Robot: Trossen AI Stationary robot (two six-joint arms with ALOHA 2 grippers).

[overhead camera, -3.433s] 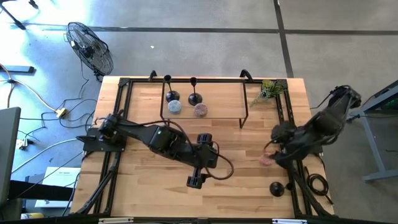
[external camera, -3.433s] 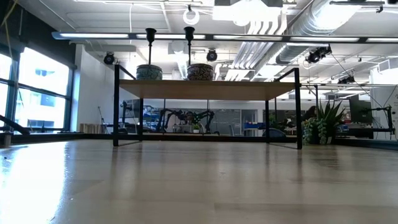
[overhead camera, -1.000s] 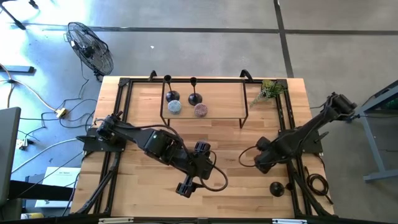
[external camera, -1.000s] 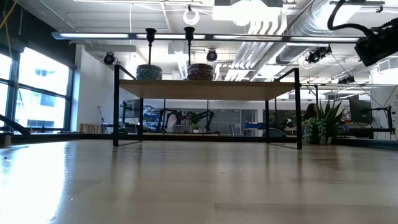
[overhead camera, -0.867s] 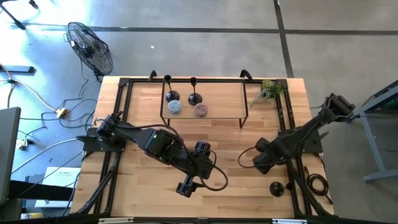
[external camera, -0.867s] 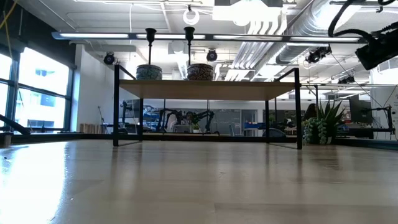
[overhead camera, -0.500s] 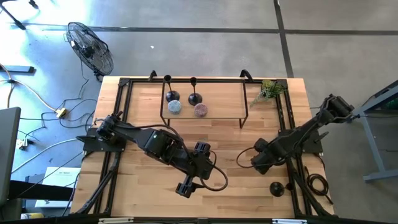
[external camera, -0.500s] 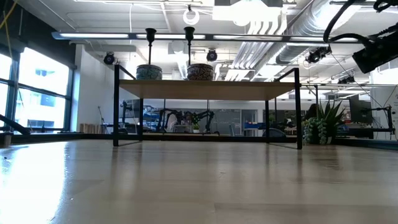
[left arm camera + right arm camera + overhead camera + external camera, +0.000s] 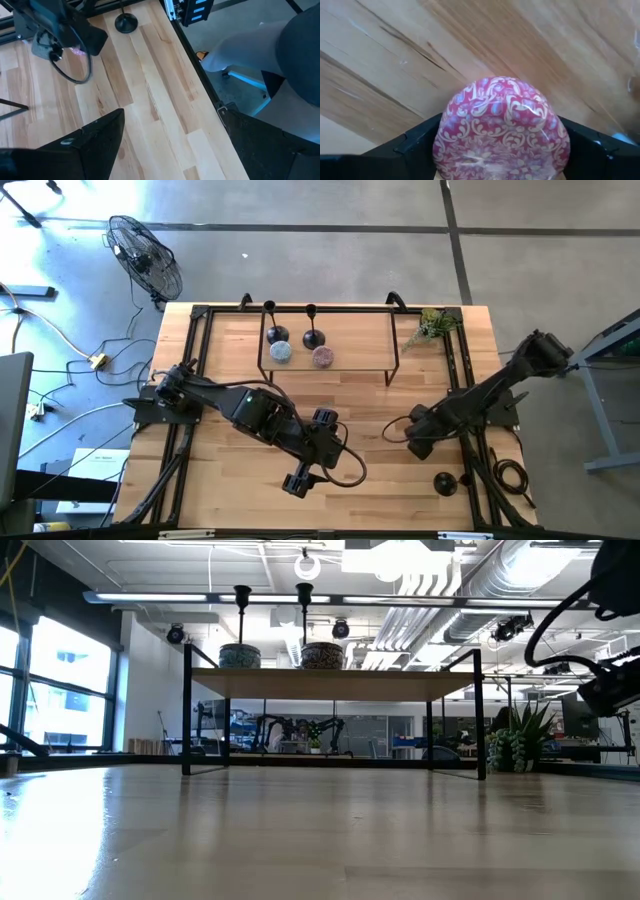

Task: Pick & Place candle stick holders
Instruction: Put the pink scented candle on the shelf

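Note:
Two black candle stick holders (image 9: 270,332) (image 9: 312,336) stand on their round bases on the raised shelf (image 9: 360,345) at the table's far side; they also show in the low view (image 9: 241,602) (image 9: 304,598). A third holder (image 9: 445,483) stands on the table near the right near corner, and shows in the left wrist view (image 9: 126,22). My right gripper (image 9: 420,444) is just beyond it, shut on a red patterned round pot (image 9: 500,130). My left gripper (image 9: 298,480) is open and empty at the table's near middle. My right gripper pinches the red pot's rounded body (image 9: 444,142) between its two fingers (image 9: 415,145), one on each opposite side. The fingers come from above, pointing down at the table. The gripper hides the pot in the high view; whether the pot touches the wood I cannot tell.
Two more patterned pots (image 9: 281,352) (image 9: 322,357) stand on the shelf in front of the holders. A small green plant (image 9: 432,327) stands at the far right. Black rails (image 9: 470,470) run along both table sides. A person sits past the right edge (image 9: 280,55).
My right gripper has gone down toward the table with the red pot, staying shut on it, and has shifted a little toward the table's left edge.

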